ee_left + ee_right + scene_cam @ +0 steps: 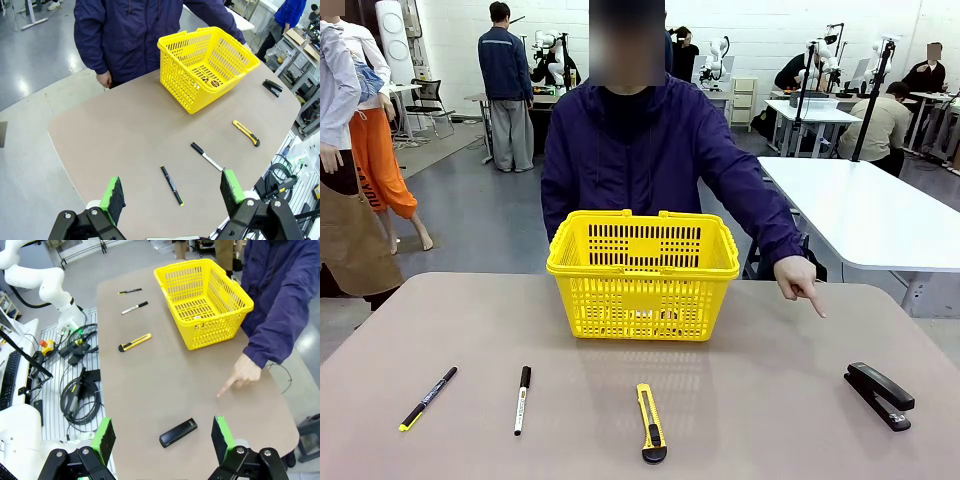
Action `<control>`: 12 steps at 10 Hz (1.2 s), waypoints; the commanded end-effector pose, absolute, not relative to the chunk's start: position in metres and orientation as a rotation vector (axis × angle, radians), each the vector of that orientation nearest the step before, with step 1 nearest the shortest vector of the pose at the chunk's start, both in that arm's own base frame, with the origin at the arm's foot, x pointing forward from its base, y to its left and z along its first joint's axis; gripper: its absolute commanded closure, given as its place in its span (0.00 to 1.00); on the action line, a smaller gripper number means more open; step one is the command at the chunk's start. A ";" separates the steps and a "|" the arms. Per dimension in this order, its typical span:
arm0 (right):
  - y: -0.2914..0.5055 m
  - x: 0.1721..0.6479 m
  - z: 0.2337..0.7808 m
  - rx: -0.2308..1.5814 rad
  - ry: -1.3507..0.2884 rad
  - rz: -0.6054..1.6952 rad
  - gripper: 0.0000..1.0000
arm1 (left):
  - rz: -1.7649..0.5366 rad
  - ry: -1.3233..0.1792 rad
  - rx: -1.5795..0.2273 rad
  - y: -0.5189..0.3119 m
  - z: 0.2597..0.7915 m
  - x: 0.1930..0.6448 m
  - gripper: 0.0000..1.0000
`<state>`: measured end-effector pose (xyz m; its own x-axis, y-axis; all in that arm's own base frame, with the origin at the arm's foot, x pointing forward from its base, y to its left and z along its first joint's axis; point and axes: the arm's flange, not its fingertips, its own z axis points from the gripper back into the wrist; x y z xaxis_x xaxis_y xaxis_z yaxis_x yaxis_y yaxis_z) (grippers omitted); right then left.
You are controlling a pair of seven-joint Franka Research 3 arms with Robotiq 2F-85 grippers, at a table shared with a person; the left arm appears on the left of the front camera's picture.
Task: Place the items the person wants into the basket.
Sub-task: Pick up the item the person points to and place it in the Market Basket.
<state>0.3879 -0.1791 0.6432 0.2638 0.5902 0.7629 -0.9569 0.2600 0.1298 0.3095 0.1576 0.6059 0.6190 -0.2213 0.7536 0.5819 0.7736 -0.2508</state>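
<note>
- Right gripper (162, 436): jaws spread wide and empty, hanging above the table. The black stapler (178, 433) lies between its green pads as its own camera sees it (untouched).
- The person's hand (242, 374), at 1 o'clock from the stapler, points an index finger down at the table.
- Left gripper (171, 192): likewise wide open and empty. A black pen (172, 185) lies at 12 o'clock and the white marker (206, 156) at 1 o'clock.
- Yellow basket (642, 270): upright at the far middle of the table, before the person. In the front view the marker is at its 8 o'clock, the utility knife (651, 423) at 6 and the stapler at 4.
- A small round dark item, seemingly the tape measure (215, 84), lies on the basket's floor.
</note>
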 end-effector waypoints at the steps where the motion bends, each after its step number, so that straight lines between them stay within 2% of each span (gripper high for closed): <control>1: -0.179 0.388 0.643 0.669 -0.662 1.158 0.00 | -0.501 -0.789 -0.524 0.159 0.606 0.309 0.00; 3: -0.117 0.404 0.629 0.619 -0.495 1.040 0.00 | -0.501 -0.789 -0.524 0.159 0.606 0.309 0.00; 5: -0.068 0.418 0.611 0.340 -0.258 0.788 0.00 | -0.501 -0.789 -0.524 0.159 0.606 0.309 0.00; 7: -0.046 0.415 0.589 0.154 -0.140 0.736 0.00 | -0.501 -0.789 -0.524 0.159 0.606 0.309 0.00; 10: -0.035 0.419 0.554 0.142 0.006 0.645 0.00 | -0.501 -0.789 -0.524 0.159 0.606 0.309 0.00; 12: -0.032 0.444 0.519 0.184 0.035 0.517 0.00 | -0.501 -0.789 -0.524 0.159 0.606 0.309 0.00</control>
<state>0.4269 -0.0349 0.5266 0.8301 0.5575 0.0090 -0.5524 0.8201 0.1492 0.3095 0.1571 0.6061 0.6194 -0.2230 0.7528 0.5825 0.7734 -0.2502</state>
